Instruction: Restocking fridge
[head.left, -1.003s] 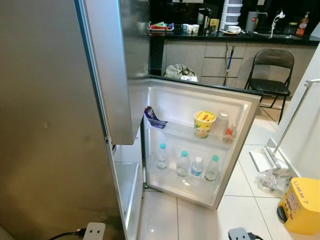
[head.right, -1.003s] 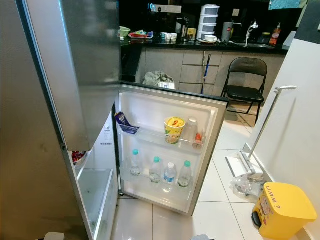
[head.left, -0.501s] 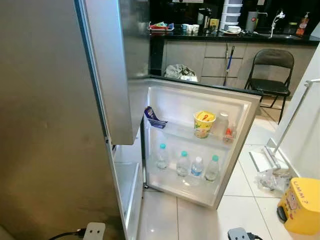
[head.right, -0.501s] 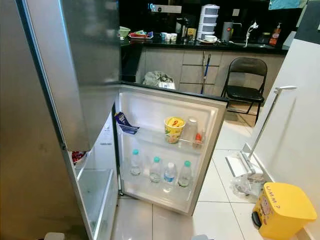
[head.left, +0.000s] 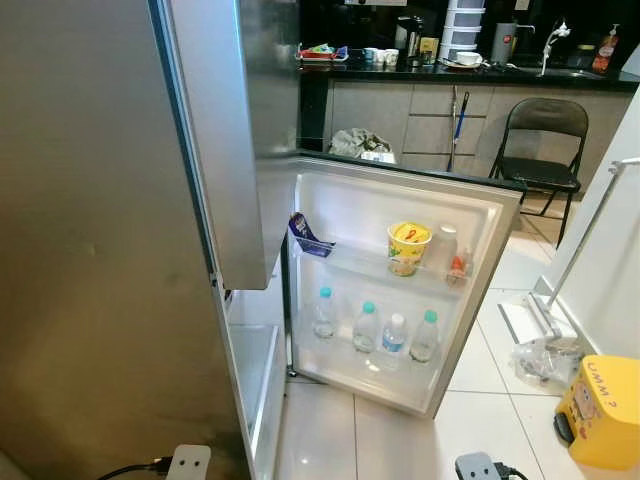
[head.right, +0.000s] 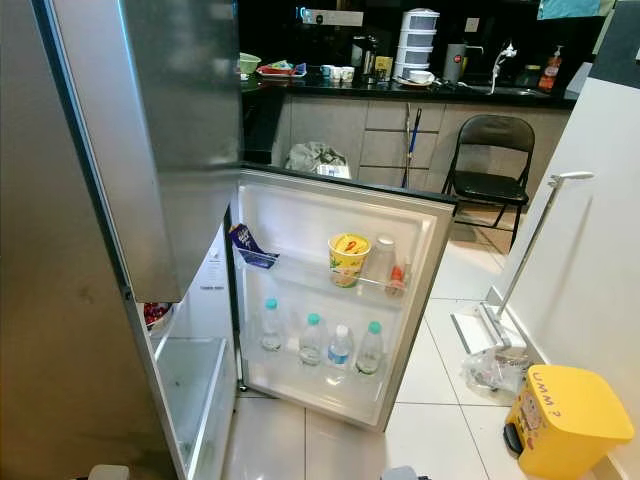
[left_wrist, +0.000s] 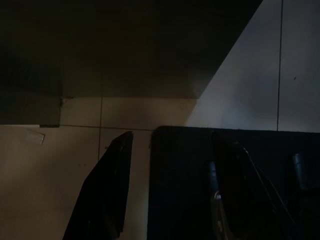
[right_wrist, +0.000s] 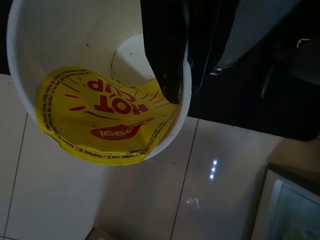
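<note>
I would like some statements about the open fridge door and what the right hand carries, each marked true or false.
1. The lower fridge door stands open. True.
2. Four water bottles stand on the door's bottom shelf. True.
3. The yellow noodle cup sits on the bottom shelf beside the bottles. False: it is on the upper door shelf.
4. The right hand grips the rim of a white cup with a yellow "HOT CUP" lid. True.
5. The folding chair is red. False: it is black.
</note>
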